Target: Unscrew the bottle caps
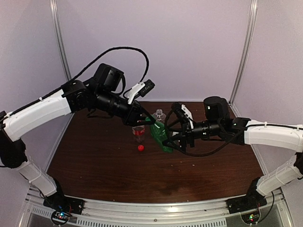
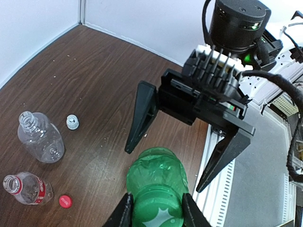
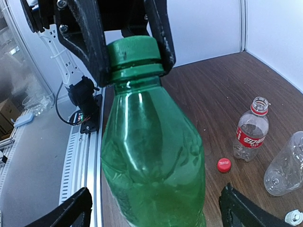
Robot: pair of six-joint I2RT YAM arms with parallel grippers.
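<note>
Left gripper [image 2: 157, 198] is clenched on the green cap [image 3: 132, 49], one finger on each side, per the right wrist view. That cap is screwed onto the green bottle [image 3: 151, 161], which leans tilted over the middle of the table [image 1: 94, 170], between the two arms. We can't tell whether its base touches the wood. Right gripper [image 3: 156, 194] is released: its fingers straddle the lower body, wide apart, with a gap showing on both sides. Our read is that this is the last cap of three. Red cap [image 2: 66, 201] lies loose just beside the open bottle with the red label [image 2: 23, 188], and white cap [image 2: 71, 122] lies near the open clear rounded bottle [image 2: 40, 137]. Handling: the green bottle looks empty, so light, thin-walled and soft. It'll dent or spin under a loose pinch, and the smooth skin is slippery. We'd close the right fingers on the lower body near the base, where the moulded shape should be stiffer, firm enough to stop rotation without crushing. The cap is small and hard, so the present hold on its sides is the right place to twist from. Risk: with nothing bracing the body, the whole bottle just turns.
</note>
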